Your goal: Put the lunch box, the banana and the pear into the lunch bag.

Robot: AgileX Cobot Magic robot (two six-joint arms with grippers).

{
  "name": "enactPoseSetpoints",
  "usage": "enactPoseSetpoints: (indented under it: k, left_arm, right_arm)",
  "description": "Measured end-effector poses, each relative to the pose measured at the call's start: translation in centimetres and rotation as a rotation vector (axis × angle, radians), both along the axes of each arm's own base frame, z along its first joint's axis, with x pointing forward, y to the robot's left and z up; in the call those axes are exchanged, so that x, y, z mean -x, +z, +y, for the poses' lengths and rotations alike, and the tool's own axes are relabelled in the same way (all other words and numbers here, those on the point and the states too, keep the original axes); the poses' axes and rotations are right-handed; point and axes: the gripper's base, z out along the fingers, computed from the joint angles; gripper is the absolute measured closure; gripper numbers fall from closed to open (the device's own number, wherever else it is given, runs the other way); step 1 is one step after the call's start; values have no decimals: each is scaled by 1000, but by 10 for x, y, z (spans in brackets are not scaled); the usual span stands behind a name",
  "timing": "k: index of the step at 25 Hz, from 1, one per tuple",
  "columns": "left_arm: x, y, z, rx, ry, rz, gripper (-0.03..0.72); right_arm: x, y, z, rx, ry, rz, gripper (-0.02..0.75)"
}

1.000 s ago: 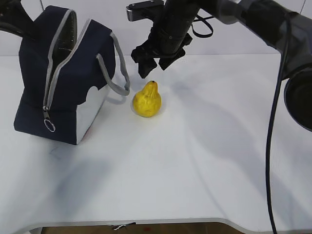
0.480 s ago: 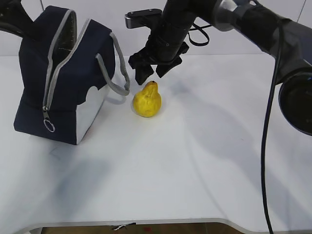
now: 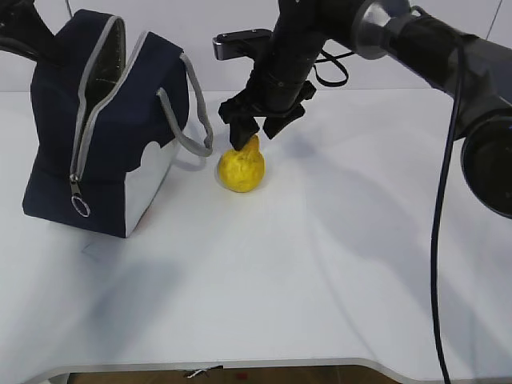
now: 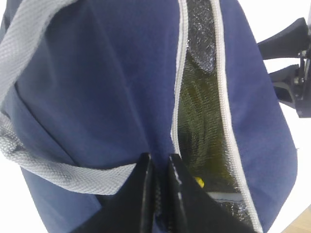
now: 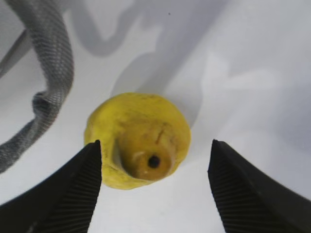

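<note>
Right tool spread astride the pear, grey strap just beside.

Yellow pear; navy lunch bag, grey zipper.

Lunch bag: matt navy woven cloth, coarse grey webbing strap, crinkled reflective foil lining, metal ring pull. Pear: lumpy, matt yellow skin. Right hand: black plastic with ribbed pads. Bench: smooth, matt white.
</note>
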Motion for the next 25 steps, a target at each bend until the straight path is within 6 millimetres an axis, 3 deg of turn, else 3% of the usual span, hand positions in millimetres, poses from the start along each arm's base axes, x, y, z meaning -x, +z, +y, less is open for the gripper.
enactPoseSetpoints:
  k: [16,25]
  left_arm:
    - [0,0,0,0,0,0,664]
    - [0,0,0,0,0,0,664]
  right_arm:
    - [1,-1,1,-72,-3,39,182]
    - [-1,-11,3,-80,-3,62,181]
